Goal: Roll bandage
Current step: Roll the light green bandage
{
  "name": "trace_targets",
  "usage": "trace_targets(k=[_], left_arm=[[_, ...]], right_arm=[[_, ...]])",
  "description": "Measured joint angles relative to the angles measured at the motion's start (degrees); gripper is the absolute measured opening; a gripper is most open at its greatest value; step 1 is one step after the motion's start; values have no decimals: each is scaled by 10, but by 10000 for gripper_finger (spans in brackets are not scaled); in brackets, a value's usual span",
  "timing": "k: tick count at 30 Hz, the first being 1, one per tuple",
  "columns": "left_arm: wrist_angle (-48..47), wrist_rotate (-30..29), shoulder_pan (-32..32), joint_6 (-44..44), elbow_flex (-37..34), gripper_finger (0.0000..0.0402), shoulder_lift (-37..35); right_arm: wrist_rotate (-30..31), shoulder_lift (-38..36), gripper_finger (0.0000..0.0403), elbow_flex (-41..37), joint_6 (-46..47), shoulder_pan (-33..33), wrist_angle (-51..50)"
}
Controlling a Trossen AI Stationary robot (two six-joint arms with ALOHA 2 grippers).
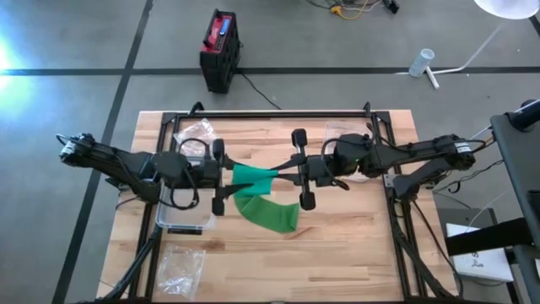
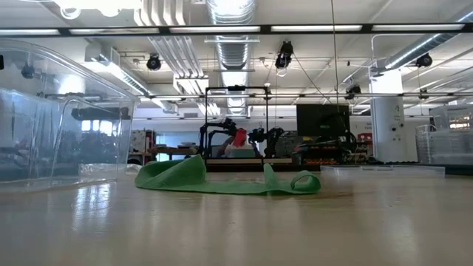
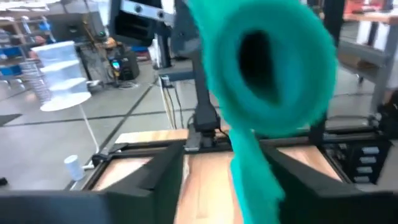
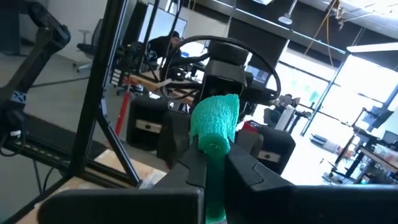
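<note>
My right gripper [image 4: 214,163] has its fingers clenched on the rolled end of the green bandage [image 1: 253,179], lifted above the middle of the desk [image 1: 354,228]. Its loose tail trails down onto the wood. Facing it, my left gripper [image 1: 221,179] sits at the roll; whether its fingers grip, I cannot tell.

Green bandage [image 1: 256,179], soft crepe-like fabric, partly wound. The rolled end, a loose tube with an open hollow core [image 3: 268,62], sits between the two grippers, pinched at one side by the right gripper [image 4: 214,163]. The unrolled tail hangs below the roll and lies in a folded, curling strip on the table [image 2: 229,179].
</note>
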Motion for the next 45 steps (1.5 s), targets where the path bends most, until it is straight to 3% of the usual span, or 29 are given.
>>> trace_targets(k=[4, 6, 16, 22, 26, 33, 38, 45], left_arm=[[38, -2, -8, 16, -14, 49, -3], [63, -1, -9, 21, -29, 14, -6], [173, -15, -8, 9, -116, 1, -7], [179, -96, -8, 7, -147, 1, -10], [208, -106, -8, 6, -167, 0, -8], [225, -65, -17, 9, -171, 0, -14], [188, -2, -35, 55, -171, 0, -26], [126, 4, -39, 61, -171, 32, -45]], right_arm=[[-20, 0, 13, -6, 5, 1, 12], [-30, 0, 13, -14, 10, 1, 32], [-30, 0, 13, -31, 47, 1, 120], [-29, 0, 13, -31, 83, 1, 142], [-3, 2, 13, -32, 73, 1, 158], [108, 35, 14, -37, -43, 1, 158], [111, 47, 14, -37, -104, 1, 160], [111, 50, 14, -37, -140, 1, 158]])
